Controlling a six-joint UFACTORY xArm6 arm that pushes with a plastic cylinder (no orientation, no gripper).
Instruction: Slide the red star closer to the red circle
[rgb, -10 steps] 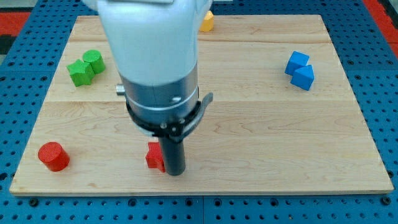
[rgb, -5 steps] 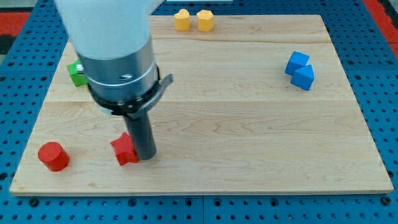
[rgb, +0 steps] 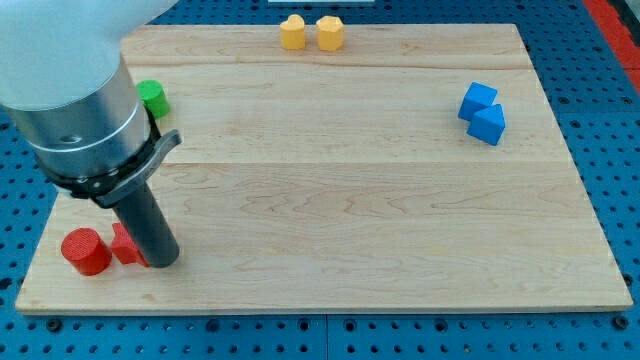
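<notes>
while my tip (rgb: 163, 262) is pressing the red star (rgb: 124, 245) from its right, you're seeing it touching the red circle (rgb: 85, 251); no pincer fitted.

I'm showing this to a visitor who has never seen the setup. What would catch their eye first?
The big grey-and-white arm body fills the view's top left, its dark rod ending at my tip near the board's bottom-left corner. Just left of the tip, the red star sits right beside the red circle, seemingly touching.

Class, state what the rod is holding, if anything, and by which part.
Nothing is held. My tip only presses against the red star on its right side, beside the red circle.
</notes>
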